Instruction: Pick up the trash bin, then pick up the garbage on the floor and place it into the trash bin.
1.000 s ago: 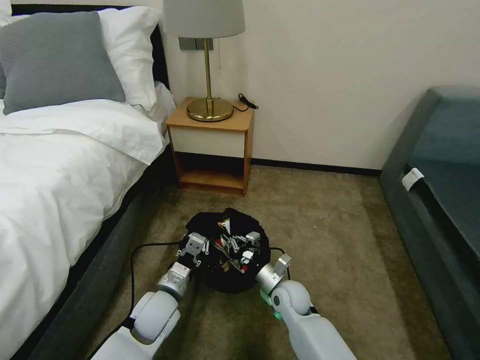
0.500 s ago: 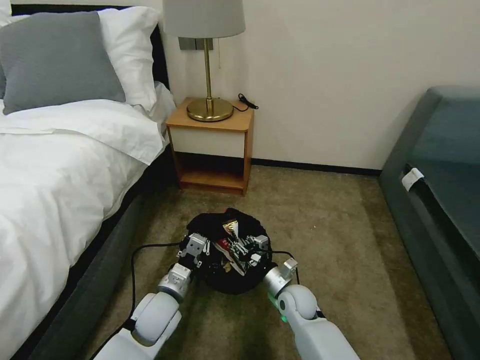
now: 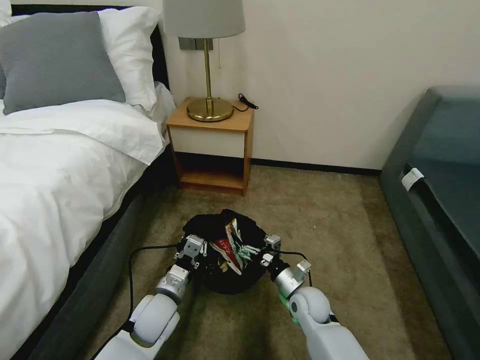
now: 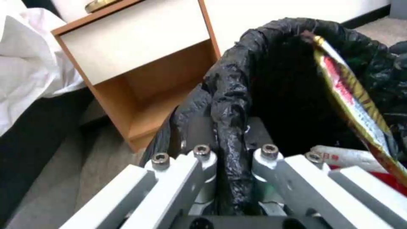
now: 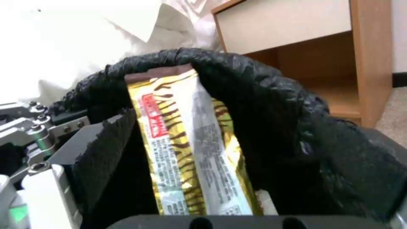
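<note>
Floor and what stands on it

Tan carpet floor [image 3: 320,220]. Nightstand [image 3: 212,150] at far wall, bed [image 3: 55,170] along left, dark sofa [image 3: 440,190] along right. Black cable [image 3: 145,247] above the carpet near the bed is the robot's own.

Open carpet [image 3: 330,225] lies right of the trash bin [image 3: 220,235]; bed [image 3: 60,190] and nightstand [image 3: 212,150] crowd its left.

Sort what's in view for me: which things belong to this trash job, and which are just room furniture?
Job:
trash bin, rim clamped by left gripper
gold bar wrapper standing in the bin
red-white snack packet in the bin
right gripper at the bin's right rim

Not the job:
nightstand
lamp
bed
sofa
</note>
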